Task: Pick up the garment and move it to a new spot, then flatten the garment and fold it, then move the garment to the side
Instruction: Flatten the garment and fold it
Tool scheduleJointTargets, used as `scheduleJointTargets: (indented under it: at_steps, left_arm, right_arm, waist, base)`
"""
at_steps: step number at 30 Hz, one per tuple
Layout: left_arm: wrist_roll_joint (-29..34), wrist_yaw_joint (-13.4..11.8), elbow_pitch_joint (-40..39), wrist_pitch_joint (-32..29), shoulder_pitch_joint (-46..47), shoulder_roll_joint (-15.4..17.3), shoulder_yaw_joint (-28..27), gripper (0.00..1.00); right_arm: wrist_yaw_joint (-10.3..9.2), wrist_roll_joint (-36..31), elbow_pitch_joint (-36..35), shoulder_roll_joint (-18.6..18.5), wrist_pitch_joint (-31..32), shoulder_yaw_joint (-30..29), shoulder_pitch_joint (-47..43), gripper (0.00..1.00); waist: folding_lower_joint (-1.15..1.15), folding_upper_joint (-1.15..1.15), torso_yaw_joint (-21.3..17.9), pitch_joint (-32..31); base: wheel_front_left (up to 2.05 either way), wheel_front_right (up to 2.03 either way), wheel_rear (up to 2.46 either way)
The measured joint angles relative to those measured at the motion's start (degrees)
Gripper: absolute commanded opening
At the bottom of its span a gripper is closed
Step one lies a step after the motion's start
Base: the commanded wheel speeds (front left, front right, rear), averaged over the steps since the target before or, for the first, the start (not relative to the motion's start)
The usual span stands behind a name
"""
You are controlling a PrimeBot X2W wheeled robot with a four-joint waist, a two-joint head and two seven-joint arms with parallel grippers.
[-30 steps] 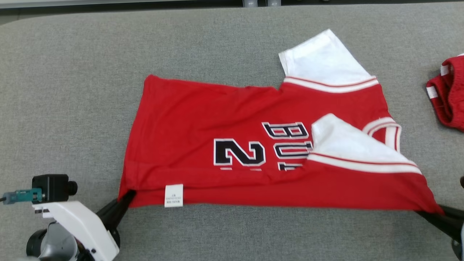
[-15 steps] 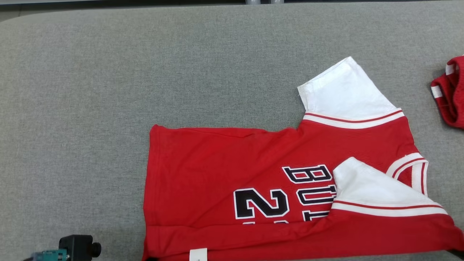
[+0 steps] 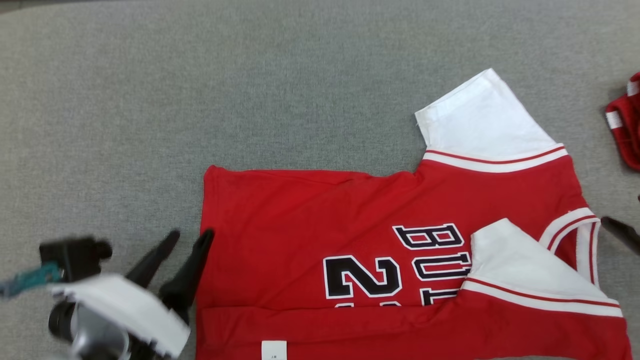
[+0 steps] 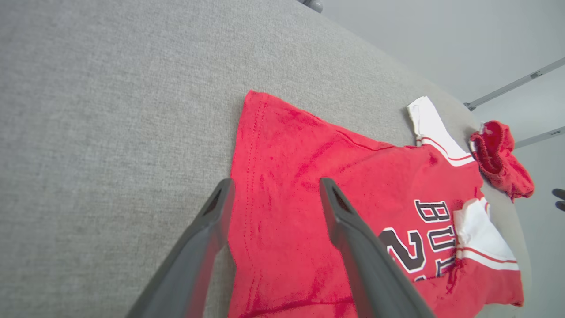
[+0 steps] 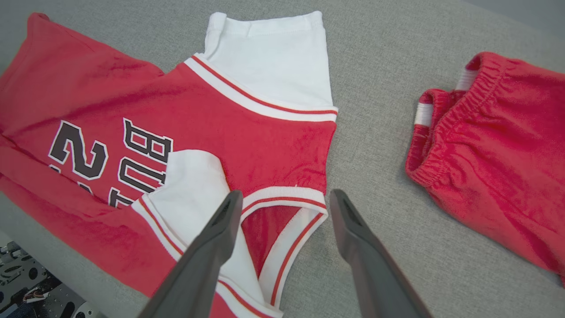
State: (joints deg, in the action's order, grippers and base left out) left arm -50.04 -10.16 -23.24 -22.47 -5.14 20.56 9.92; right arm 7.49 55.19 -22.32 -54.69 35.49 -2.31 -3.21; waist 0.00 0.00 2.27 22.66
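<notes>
Two grippers hover empty, one at each end of the garment (image 3: pixel 350 225), which lies on the grey table (image 3: pixel 150 100) with its near strip and one white sleeve (image 3: pixel 510 255) folded over. At the hem, the left gripper (image 3: pixel 190 235) has its fingers spread; a shallow pinch there could catch one layer and drag the fold open. The right gripper (image 5: pixel 286 198), fingers likewise apart over the neckband, could snag it or brush the red shorts (image 5: pixel 494 141) nearby.
</notes>
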Motion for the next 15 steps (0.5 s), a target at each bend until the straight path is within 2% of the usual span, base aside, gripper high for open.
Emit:
scheduleJointTargets:
  at_steps: [5, 10, 15]
  left_arm:
    - [4.65, 0.33, 5.67, -5.35, 14.12, 0.75, 5.60, 1.00]
    - [6.88, 1.01, 12.38, -8.67, 23.42, 0.63, 8.28, 1.00]
    - [7.94, 2.47, 15.57, -9.80, 28.82, 1.25, 9.35, 1.00]
  right_arm:
    - [0.00, -3.48, 2.46, 0.11, 1.79, 3.94, 13.98, 1.00]
    - [0.00, -9.85, 10.67, 5.46, 3.93, 13.44, 28.86, 1.00]
    - [0.01, -13.83, 20.22, 10.83, 4.31, 20.33, 40.92, 1.00]
  waist:
    - [0.00, 0.00, 0.71, 3.86]
    - [0.00, 0.00, 1.48, 7.60]
    - [0.00, 0.00, 2.42, 10.48]
  base:
    - [0.00, 0.00, 0.00]
    - [0.00, 0.00, 0.00]
    - [0.00, 0.00, 0.00]
